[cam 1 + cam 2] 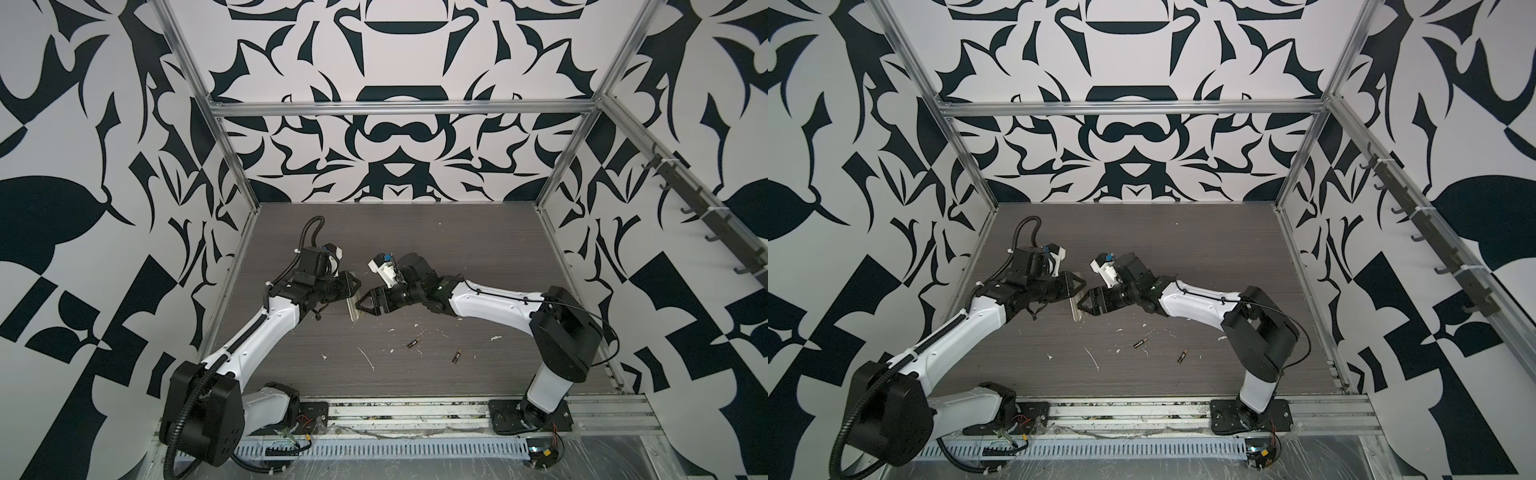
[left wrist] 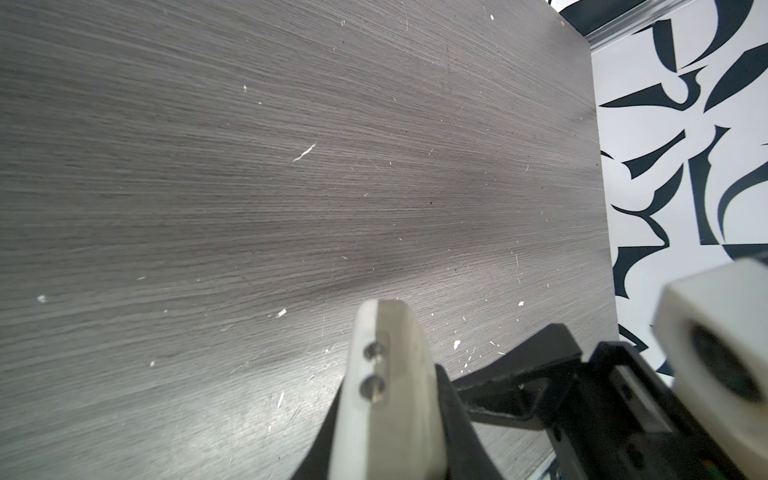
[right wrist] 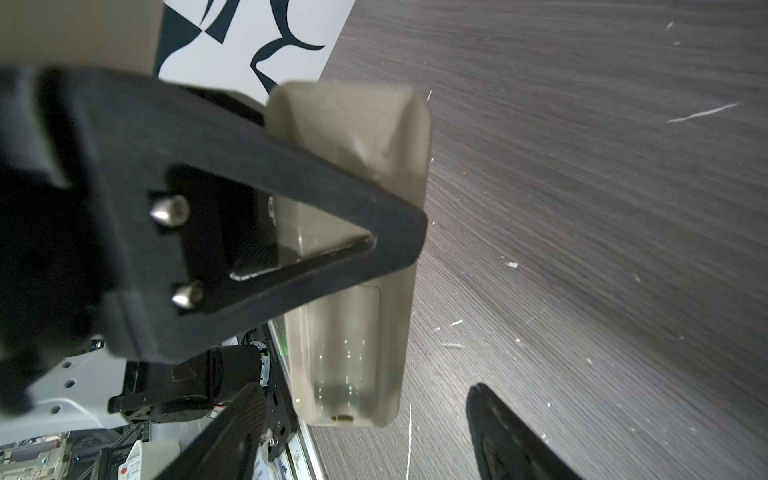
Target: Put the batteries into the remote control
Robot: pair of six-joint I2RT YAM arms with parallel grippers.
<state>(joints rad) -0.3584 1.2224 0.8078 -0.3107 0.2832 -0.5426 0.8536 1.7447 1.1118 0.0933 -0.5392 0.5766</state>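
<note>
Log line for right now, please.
left gripper: shut on remote control | right gripper: open, at remote control | batteries: both loose on table

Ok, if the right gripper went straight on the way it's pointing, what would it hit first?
Most likely the remote, which the left gripper holds. The right gripper is open and points at the remote's near end; the exact gap is hard to judge.

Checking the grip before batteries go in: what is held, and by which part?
The left gripper holds the remote, clamped across its middle. The right gripper straddles one end, open, holding nothing.
</note>
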